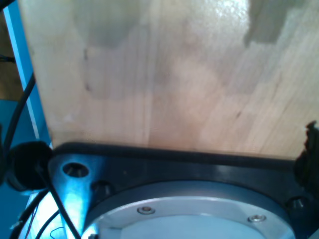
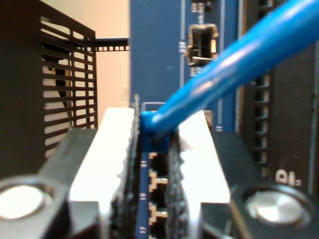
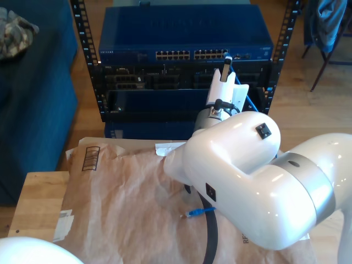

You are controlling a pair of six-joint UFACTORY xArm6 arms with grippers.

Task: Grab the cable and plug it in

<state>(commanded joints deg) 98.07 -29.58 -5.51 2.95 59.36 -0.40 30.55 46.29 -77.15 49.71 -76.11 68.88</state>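
The bright blue cable (image 2: 239, 59) runs down to its plug (image 2: 151, 130), which sits between the white pads of my second gripper (image 2: 155, 124), shut on it. The plug is right at the port row (image 2: 155, 169) of the blue switch (image 2: 159, 50); I cannot tell whether it is seated. In the exterior view, my second gripper (image 3: 225, 65) reaches up to the end of the switch's (image 3: 181, 36) port row nearer the exterior view's right. The cable's other plug (image 3: 193, 213) lies loose on the brown paper (image 3: 126, 203).
The switch sits in a black rack (image 3: 88, 66) above other black units. A flat black stripe (image 3: 210, 236) crosses the paper. The first wrist view looks at a wooden tabletop (image 1: 164, 74) and a black base plate (image 1: 199, 164). A blue couch (image 3: 33, 104) stands at the exterior view's left.
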